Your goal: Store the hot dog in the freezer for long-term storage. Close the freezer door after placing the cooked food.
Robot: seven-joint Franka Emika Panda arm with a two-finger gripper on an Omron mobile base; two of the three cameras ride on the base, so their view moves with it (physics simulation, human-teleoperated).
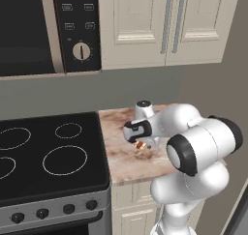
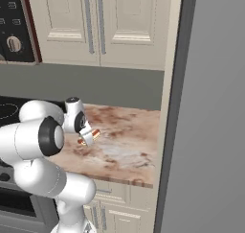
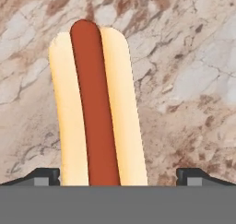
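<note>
Gripper (image 3: 118,179): low over the counter, fingertips spread wide at 7 and 5 o'clock in the hand view, clear of the bun on both sides; nothing clamped yet.
Hot dog (image 3: 94,103): lying flat on the marbled counter (image 3: 193,80), running from 6 toward 12 o'clock between the spread fingertips, sausage along the middle of the bun. In the right base view, peeking out at 3 o'clock of the hand (image 2: 90,136); in the left base view, a small reddish patch under the wrist (image 1: 141,145).
Step in hand: pickup, judged as final descent and alignment before the pinch.
Next move: likely a little lower, then a squeeze across the bun's short width; a soft grip probably enough, since a bun may squash or roll.
Stove (image 1: 48,152): black cooktop at 9 o'clock of the counter, untouched.
Freezer (image 2: 210,107): tall grey side panel at 3 o'clock in the right base view; door state not visible from here, so opening may come before storing.
Cupboards (image 1: 164,26): cream, farthest, at 12 o'clock.
</note>
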